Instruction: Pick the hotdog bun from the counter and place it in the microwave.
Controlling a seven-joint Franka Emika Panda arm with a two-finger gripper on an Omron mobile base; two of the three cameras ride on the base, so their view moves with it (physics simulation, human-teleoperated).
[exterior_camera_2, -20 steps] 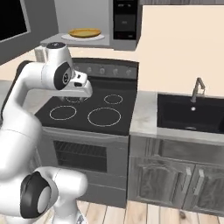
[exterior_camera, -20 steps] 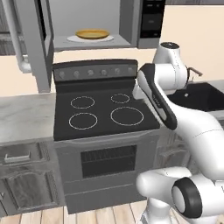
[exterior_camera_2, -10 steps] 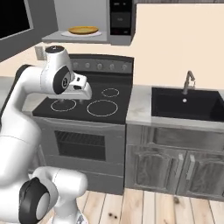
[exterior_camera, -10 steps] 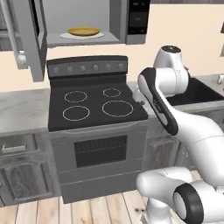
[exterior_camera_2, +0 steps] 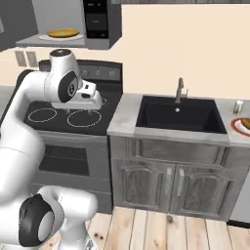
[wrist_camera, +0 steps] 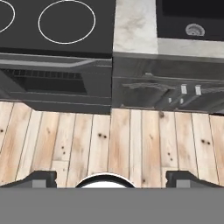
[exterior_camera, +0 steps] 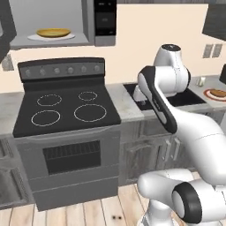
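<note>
Gripper (wrist_camera: 111,177) above pale wooden plank floor (wrist_camera: 131,140)

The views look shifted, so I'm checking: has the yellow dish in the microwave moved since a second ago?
No. The yellow dish keeps its spot on the white tray inside the microwave; the base drove, shifting the view.

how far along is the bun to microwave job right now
Early stage. Done: the microwave already stands open, with a flat yellow-orange dish on its white tray. In hand: nothing; the claw has its fingers spread wide and empty, looking down at the wooden floor. Left: the hotdog bun lies on a red-rimmed plate on the counter right of the sink, ungrasped; reaching, gripping and loading it all remain.
</note>
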